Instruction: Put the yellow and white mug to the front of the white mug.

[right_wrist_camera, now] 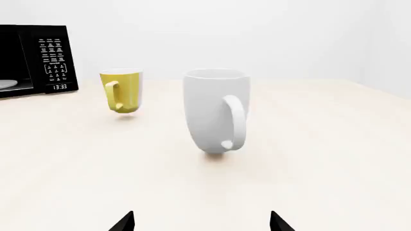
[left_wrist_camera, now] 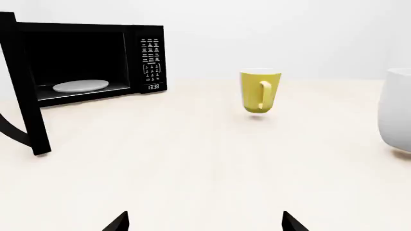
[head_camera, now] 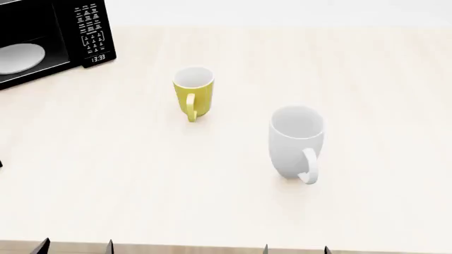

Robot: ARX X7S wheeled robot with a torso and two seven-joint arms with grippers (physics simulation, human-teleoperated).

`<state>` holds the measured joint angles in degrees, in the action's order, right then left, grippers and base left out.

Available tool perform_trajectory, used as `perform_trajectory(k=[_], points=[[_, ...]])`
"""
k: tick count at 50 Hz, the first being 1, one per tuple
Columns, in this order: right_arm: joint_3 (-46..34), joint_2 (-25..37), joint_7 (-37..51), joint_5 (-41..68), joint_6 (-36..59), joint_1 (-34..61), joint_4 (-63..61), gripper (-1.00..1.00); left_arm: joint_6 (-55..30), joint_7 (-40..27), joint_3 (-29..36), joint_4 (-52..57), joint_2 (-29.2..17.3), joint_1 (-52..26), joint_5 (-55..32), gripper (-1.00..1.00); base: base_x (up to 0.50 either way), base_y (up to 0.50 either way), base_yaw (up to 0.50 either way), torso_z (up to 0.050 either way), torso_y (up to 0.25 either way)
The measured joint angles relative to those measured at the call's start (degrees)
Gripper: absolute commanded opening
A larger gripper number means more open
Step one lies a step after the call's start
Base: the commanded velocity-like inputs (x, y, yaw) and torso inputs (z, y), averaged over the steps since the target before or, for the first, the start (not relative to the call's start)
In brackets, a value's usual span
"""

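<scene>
Starting at the left of the head view, an open black microwave (head_camera: 50,37) is sitting at about ten o'clock on the pale surface (head_camera: 127,180), a white plate (head_camera: 18,57) lying inside it. The left hand (head_camera: 76,246) is showing only as two dark fingertips poking up at the near edge, around seven o'clock; they are standing apart, so that hand is spread and gripping nothing. The yellow and white mug (head_camera: 192,95) is standing upright ahead of it, at roughly one o'clock from those tips and well apart, its vertical axis plumb and its yellow handle (head_camera: 190,109) pointing back toward the robot. Further right, the white mug (head_camera: 296,142) is resting upright and nearer the robot, handle also turned this way. The right hand (head_camera: 295,248) is likewise peeking in at five o'clock, its tips parted and empty, with the white mug standing almost straight ahead of it. Judging from this layout, the left hand is the better placed for the small mug, since the white one is partly blocking the right hand's line, and the reach is looking like a forward move slightly to the right.
</scene>
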<state>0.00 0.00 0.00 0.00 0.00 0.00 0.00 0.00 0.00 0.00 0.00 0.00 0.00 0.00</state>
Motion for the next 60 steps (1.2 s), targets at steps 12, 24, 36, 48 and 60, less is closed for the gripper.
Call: perform_trajectory(k=[12,24,36,48,60], points=[[1.4,1.2,2.9,5.5,1.1,-0.9,-0.7,1.0,0.1,-1.6,1.5,0.2,-1.2,0.1,-1.6,1.0,0.0,0.0,0.0,0.0,0.0],[1.2,2.5,6.0,8.0,1.5,-1.4,-1.1,1.0,0.5,-3.1,3.1,0.2,-2.8,0.0,-2.9,1.0,0.0,0.0,0.0,0.0,0.0],[1.9,4.5,10.1,8.0,3.0,-2.7,-4.3,1.0,0.1,-4.2,3.7,0.7,-4.3,-0.4,-4.5,1.0,0.0,0.0,0.0,0.0,0.0],[5.4,7.7,12.0,10.0,4.3,-3.9,-6.7,1.0,0.0,-5.0,3.9,0.3,-5.5,-1.2,-5.9,1.0,0.0,0.0,0.0,0.0,0.0],[11.6,9.7,14.4,13.7,4.4,-6.7,-10.8,1.0,0.3,-5.9,3.9,-0.2,-6.4,-1.9,-7.1,1.0,0.01,0.0,0.0,0.0,0.0]])
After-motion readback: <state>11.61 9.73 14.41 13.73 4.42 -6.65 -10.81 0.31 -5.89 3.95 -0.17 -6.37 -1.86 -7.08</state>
